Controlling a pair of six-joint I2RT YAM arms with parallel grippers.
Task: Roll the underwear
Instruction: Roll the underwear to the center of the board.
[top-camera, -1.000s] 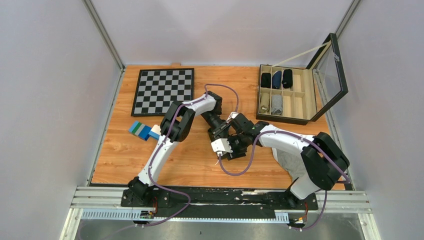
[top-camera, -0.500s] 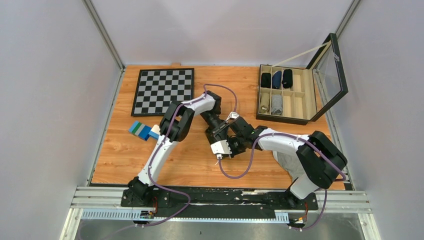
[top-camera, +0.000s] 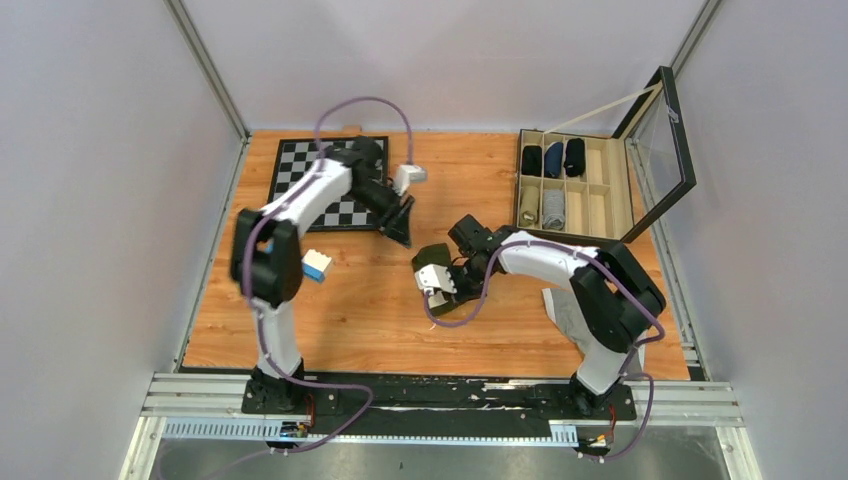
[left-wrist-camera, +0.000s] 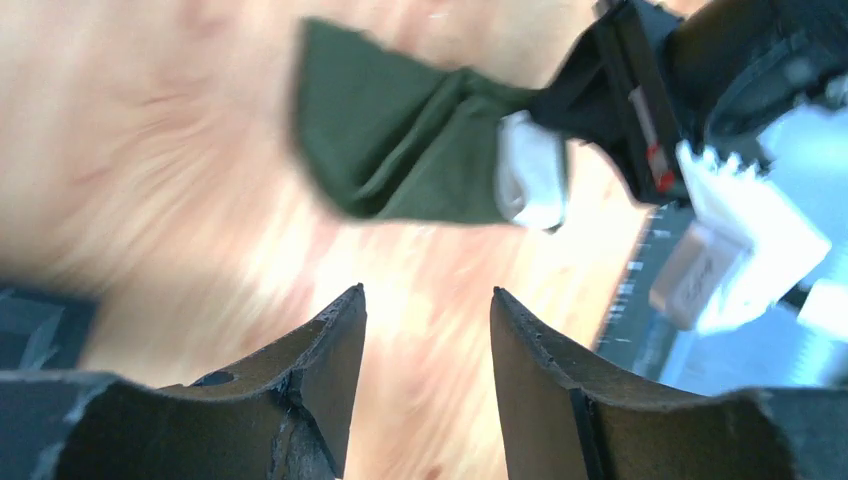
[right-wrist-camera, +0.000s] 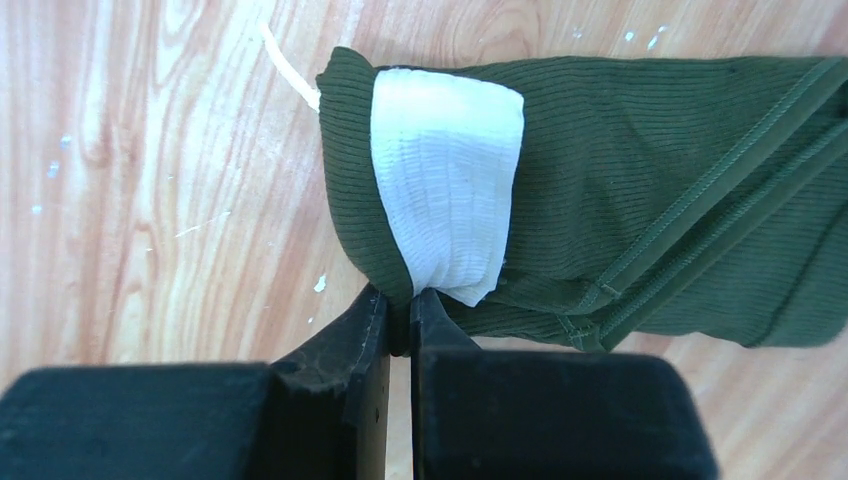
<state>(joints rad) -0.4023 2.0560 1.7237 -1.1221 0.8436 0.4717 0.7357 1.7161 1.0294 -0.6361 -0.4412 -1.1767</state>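
Note:
The underwear is dark green ribbed cloth with a white patch (right-wrist-camera: 447, 185). It lies folded on the wooden table in the right wrist view (right-wrist-camera: 640, 200) and shows as a small dark bundle in the top view (top-camera: 430, 254). My right gripper (right-wrist-camera: 400, 297) is shut on its near edge, just below the white patch; in the top view it sits mid-table (top-camera: 441, 270). My left gripper (top-camera: 402, 219) is open and empty, apart from the underwear, near the chessboard's corner. In the blurred left wrist view its jaws (left-wrist-camera: 425, 292) stand open, with the underwear (left-wrist-camera: 400, 150) beyond them.
A chessboard (top-camera: 325, 180) lies at the back left. An open compartment box (top-camera: 590, 200) with several rolled items stands at the back right. A blue and white block (top-camera: 317, 264) lies by the left arm. A pale cloth (top-camera: 572, 312) lies under the right arm.
My left gripper has let go and swung away up and left to the chessboard's corner. My right gripper has hardly moved and has just closed on the underwear.

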